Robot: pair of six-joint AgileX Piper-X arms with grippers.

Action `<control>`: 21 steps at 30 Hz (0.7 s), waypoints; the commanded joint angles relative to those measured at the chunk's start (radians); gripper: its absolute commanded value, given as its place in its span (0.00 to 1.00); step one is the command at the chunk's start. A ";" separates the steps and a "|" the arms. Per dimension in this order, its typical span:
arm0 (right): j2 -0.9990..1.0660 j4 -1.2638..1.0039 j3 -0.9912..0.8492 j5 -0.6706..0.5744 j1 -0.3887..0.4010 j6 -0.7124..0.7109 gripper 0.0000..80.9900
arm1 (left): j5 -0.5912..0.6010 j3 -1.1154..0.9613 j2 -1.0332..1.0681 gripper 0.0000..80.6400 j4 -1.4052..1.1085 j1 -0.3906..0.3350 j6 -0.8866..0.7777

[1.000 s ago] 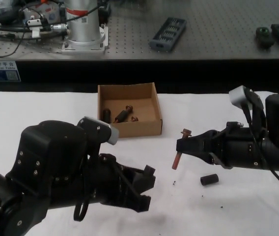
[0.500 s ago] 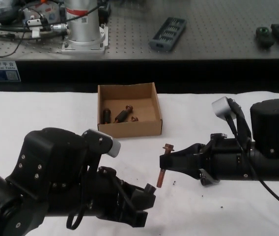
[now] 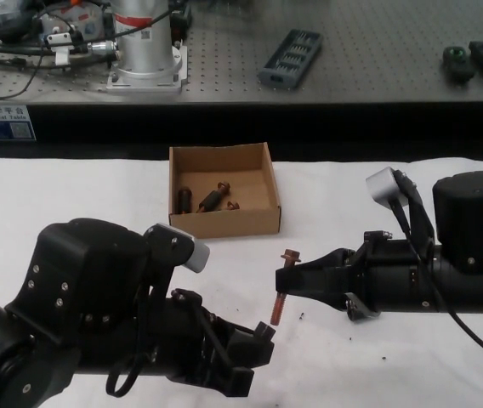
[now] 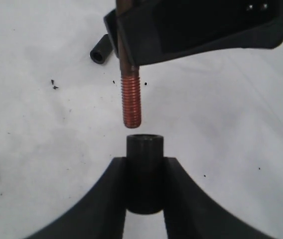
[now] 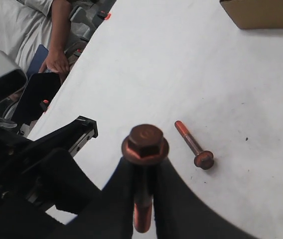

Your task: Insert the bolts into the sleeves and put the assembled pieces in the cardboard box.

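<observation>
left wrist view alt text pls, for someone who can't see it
The left tool grips an upright black cylindrical sleeve, and a copper-coloured threaded bolt, held by the right tool, hangs just above the sleeve's open top, not yet inside. A second black sleeve lies on the white bench beyond.

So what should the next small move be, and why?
Probably the right end effector lowers its copper-coloured hex-head bolt straight down: the threaded tip hangs just above the open black cylindrical sleeve gripped by the left end effector, not yet in.
</observation>
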 commanded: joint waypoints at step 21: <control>-0.001 -0.016 -0.003 -0.070 0.001 0.001 0.06 | 0.019 -0.003 -0.011 0.07 0.068 -0.006 0.012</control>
